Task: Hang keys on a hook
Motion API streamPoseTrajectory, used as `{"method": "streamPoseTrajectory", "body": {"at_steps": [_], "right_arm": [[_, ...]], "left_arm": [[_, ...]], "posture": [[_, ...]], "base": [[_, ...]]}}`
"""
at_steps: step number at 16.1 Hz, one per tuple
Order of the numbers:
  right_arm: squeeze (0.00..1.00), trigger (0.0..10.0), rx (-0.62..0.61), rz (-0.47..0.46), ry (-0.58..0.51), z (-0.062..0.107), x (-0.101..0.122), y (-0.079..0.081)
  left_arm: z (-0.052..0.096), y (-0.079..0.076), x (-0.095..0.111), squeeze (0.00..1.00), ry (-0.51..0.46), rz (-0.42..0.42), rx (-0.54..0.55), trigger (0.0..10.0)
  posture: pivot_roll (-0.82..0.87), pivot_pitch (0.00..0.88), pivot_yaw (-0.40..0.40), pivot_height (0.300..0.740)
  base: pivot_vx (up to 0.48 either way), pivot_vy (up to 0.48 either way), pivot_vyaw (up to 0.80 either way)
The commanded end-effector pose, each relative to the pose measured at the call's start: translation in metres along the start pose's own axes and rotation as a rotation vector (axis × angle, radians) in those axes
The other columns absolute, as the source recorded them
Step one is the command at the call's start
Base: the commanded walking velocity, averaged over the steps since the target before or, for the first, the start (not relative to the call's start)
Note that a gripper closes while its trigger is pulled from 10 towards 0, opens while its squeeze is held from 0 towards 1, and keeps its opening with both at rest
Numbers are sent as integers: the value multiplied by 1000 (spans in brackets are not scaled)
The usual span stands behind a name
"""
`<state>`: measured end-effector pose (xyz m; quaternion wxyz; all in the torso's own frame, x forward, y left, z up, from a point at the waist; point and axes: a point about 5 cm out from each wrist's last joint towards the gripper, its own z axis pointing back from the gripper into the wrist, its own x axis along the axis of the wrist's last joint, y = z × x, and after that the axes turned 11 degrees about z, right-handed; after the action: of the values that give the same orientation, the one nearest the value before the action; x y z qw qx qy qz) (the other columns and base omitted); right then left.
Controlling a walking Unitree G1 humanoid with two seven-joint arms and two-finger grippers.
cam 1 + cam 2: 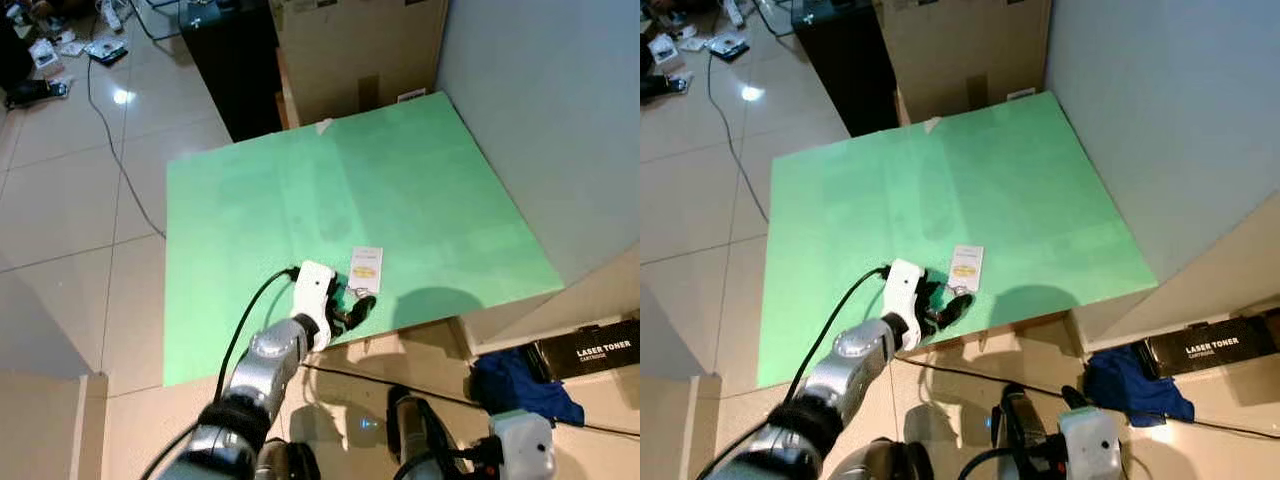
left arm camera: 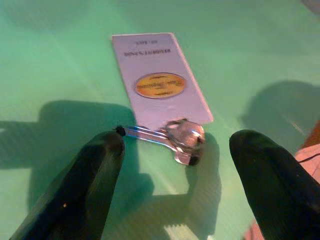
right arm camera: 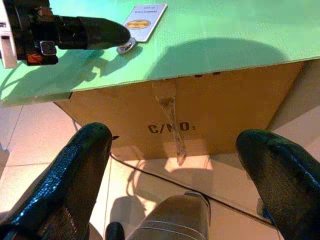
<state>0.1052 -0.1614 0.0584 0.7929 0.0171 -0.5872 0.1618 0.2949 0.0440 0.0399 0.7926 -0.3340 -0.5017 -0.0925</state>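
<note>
On the green sheet [image 1: 400, 190], our left gripper [image 2: 175, 165] spreads wide around the keys [image 2: 182, 140] and white tag [image 2: 157, 80], gripping nothing; our right gripper [image 3: 175, 165] hangs open in front of the sheet.

The keys [image 2: 182, 140] lie on the sheet [image 1: 400, 180] near its front edge, with the tag [image 1: 366, 267] just behind them.

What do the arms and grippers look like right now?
Left arm: silver metal with a black band, a white wrist block and a black cable looping to it. Left gripper: two long, glossy black fingers. Right gripper: the same rounded black fingers, behind a white wrist block.
</note>
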Motion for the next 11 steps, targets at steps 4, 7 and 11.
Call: {"method": "streamPoseTrajectory", "body": {"at_steps": [4,7,11], "right_arm": [[1000,10000,24,7,5,1,3,-2],[1000,10000,26,3,12,0,1,0],[1000,10000,30,2,15,-1,-1,1]], "left_arm": [[4,-25,-5,0,-3,-35,-63,9725],[9,-40,-9,0,1,-79,-110,9647],[7,-34,-12,0,24,-124,-45,10000]], "posture": [[-315,264,140,717],[-313,263,145,717],[-324,254,147,717]], "base": [[0,0,0],[0,0,0],[0,0,0]]}}
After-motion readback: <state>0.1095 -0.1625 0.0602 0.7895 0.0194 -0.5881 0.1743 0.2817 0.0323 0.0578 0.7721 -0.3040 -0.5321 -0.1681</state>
